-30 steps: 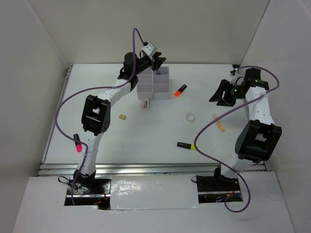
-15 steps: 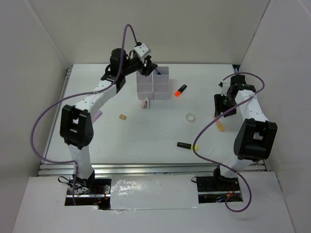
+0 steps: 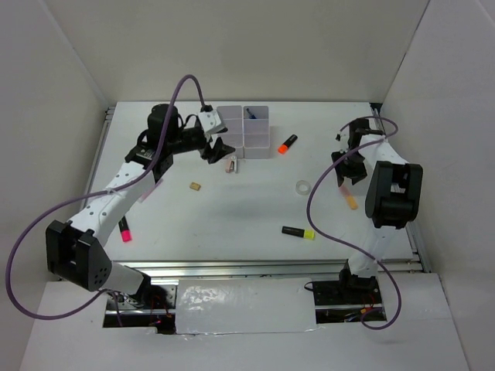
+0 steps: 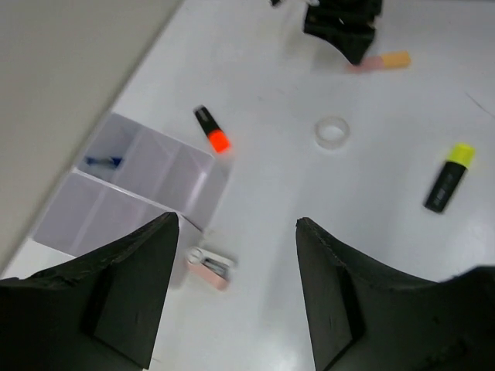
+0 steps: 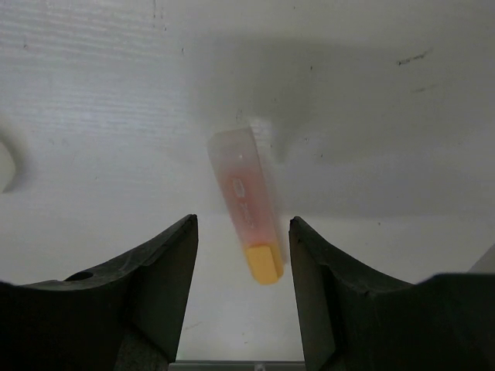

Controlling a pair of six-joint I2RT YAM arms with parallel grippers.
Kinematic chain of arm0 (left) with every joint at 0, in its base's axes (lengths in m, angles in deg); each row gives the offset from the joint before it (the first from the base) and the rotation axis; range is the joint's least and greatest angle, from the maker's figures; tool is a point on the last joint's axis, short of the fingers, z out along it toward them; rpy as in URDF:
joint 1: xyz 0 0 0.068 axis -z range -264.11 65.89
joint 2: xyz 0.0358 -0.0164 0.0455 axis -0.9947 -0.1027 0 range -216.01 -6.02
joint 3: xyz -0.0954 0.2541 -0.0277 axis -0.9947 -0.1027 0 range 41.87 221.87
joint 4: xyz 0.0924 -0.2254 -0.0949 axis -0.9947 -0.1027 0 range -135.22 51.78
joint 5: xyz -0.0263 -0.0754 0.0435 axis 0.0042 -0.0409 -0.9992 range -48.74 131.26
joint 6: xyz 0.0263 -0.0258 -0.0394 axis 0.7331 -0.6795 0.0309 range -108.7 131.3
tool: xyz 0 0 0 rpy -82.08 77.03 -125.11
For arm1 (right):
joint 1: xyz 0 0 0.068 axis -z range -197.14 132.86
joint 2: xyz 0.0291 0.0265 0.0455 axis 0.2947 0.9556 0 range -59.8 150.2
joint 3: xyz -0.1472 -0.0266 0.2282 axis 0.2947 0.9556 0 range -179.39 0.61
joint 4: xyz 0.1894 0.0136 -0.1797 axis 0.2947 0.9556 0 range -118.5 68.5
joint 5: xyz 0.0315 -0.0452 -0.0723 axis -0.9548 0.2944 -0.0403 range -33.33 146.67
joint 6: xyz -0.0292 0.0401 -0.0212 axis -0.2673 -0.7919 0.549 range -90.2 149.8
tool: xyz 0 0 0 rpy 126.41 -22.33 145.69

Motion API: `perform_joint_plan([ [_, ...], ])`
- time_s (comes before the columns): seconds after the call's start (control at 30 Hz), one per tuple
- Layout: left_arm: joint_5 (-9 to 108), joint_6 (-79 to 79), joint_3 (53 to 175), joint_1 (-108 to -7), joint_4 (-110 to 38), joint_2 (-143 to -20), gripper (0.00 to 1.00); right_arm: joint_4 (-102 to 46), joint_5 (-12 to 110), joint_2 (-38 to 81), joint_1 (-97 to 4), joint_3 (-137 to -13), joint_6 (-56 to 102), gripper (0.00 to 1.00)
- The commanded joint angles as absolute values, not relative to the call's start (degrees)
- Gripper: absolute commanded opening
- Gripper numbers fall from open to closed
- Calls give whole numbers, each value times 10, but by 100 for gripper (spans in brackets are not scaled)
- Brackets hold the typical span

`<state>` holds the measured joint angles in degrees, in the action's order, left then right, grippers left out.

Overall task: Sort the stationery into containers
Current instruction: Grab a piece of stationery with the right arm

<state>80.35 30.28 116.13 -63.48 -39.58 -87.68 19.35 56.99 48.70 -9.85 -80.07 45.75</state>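
1. Your right pincer [image 5: 241, 290] hangs low over a marker [image 5: 246, 202]. Its jaws are open on either side and grip nothing. Only its own wrist camera shows those gaps.
2. Your left pincer [image 4: 236, 294] is wide open and empty, just beside the bins [image 3: 255, 151].
3. The marker is see-through pink with an orange end and lies flat on the table [image 3: 232, 216].
4. A blue pen [image 3: 249, 114] sits in the back-right bin.
5. Loose on the table are an orange highlighter [image 3: 287, 143], a tape ring [image 3: 302, 187], a yellow highlighter [image 3: 298, 232] and an eraser [image 3: 196, 186].
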Motion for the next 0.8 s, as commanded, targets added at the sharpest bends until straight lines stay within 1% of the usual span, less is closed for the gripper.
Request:
perform_joint_plan([
  [0.0,837,334,1131,-624,-418,-837,74,176,589,507,-115,-835,461,57],
  [0.1,839,334,1112,-620,-423,-829,74,175,602,535,-120,-848,463,57],
  [0.27,839,360,1092,-613,-436,-822,74,190,610,574,-121,-876,468,52],
  [0.3,837,366,1087,-611,-438,-820,74,193,610,579,-121,-880,469,48],
  [0.43,834,387,1084,-605,-445,-826,73,208,614,600,-124,-893,475,39],
  [0.57,834,404,1065,-593,-436,-820,74,230,613,618,-125,-908,478,35],
  [0.6,834,415,1061,-591,-436,-819,74,234,609,620,-125,-911,479,29],
  [0.63,836,421,1059,-587,-438,-816,73,243,605,621,-124,-917,479,18],
  [0.7,838,450,1051,-583,-445,-811,73,268,553,617,-124,-936,469,6],
  [0.73,841,464,1040,-579,-446,-805,73,310,524,615,-124,-970,449,0],
  [0.77,841,478,1031,-577,-445,-801,73,332,447,611,-125,-992,437,0],
])
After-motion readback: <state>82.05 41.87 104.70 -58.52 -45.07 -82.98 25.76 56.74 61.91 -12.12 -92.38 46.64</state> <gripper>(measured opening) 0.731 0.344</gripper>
